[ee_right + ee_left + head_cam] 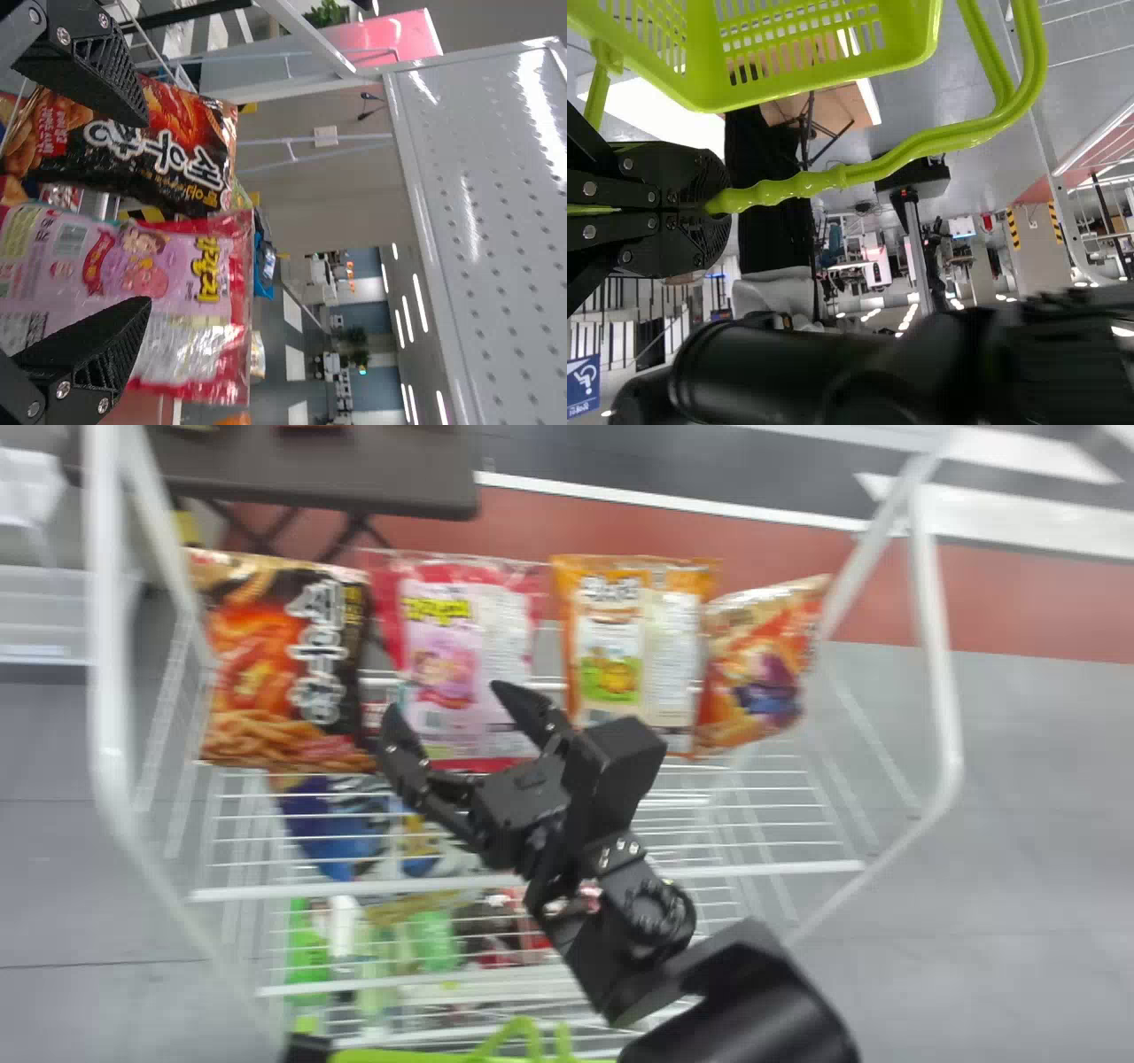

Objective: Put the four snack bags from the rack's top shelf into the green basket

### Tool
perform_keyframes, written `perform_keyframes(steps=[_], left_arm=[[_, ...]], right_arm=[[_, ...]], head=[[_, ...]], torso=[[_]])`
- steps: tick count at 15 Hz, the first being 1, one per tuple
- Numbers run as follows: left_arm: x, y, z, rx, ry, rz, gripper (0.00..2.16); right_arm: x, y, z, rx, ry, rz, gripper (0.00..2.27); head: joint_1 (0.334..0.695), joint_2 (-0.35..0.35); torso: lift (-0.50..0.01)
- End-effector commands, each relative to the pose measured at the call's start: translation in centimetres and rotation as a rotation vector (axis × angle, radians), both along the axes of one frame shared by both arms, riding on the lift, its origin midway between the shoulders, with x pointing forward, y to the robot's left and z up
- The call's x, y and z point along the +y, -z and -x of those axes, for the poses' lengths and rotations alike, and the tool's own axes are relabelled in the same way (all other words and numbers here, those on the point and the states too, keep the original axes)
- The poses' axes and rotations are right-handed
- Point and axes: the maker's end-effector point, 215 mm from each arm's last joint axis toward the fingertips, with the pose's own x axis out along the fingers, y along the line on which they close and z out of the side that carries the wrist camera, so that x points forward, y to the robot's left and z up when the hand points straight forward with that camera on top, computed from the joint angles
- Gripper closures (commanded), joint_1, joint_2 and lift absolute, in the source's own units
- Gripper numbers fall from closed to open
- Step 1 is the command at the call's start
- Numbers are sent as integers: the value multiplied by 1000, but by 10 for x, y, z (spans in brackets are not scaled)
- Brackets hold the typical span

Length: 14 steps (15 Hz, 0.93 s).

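Snack bags (447,624) just beyond the right hand (446,700), its two fingers wide apart, nothing gripped.

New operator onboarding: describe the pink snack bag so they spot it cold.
Find the white rack, then the row of four bags on its top shelf. The pink snack bag is second from the robot's left, between a black-and-orange bag and an orange-edged bag. Its pink front and yellow lettering set it apart.
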Motion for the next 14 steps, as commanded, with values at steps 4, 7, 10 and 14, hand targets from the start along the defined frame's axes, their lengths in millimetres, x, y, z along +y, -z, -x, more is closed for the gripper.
perform_keyframes(steps=[4, 7, 10, 14], left_arm=[[-2, 0, -3, -3, 8, 3, 2145], [0, -1, -4, 4, 5, 17, 2145], [2, -3, -8, -6, 10, 20, 2145], [4, -1, -12, -5, 23, 27, 2145]], right_arm=[[63, 25, -41, 81, -106, 133, 110], [65, 52, -57, 123, -114, 214, 110], [60, 59, -76, 144, -115, 249, 130], [69, 68, -73, 207, -213, 265, 1548]], head=[[695, 32], [695, 71], [695, 75], [695, 76]], torso=[[0], [0], [0], [0]])
